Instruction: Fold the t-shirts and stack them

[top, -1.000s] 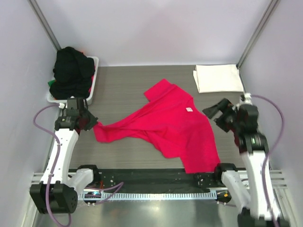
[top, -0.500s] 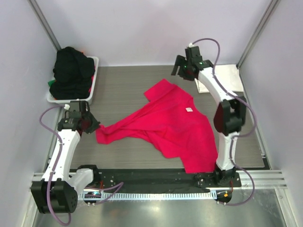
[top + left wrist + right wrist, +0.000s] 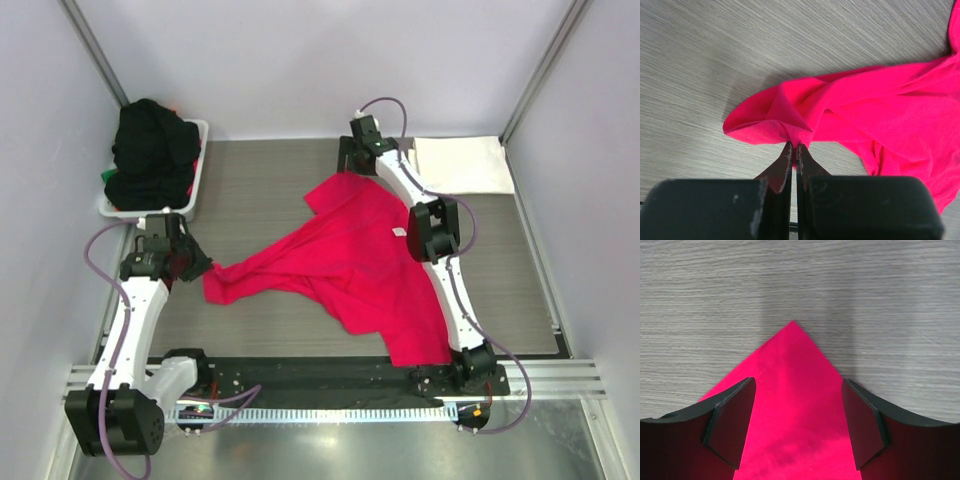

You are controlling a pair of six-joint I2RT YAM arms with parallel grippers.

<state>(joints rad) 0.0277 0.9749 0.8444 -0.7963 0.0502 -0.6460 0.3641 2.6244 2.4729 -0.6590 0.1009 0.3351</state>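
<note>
The left gripper (image 3: 793,151) is clenched on a bunched fold of the pinkish-red t-shirt (image 3: 370,265) — the cloth spreads out ahead of its tips. The right gripper (image 3: 797,390) stands wide apart — a pointed shirt corner lies between its jaws, ungrasped.

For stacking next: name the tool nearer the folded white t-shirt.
Right. The right tool sits open over the far corner of the red shirt, just left of the white t-shirt; the left tool pinches the red one across the table.
</note>
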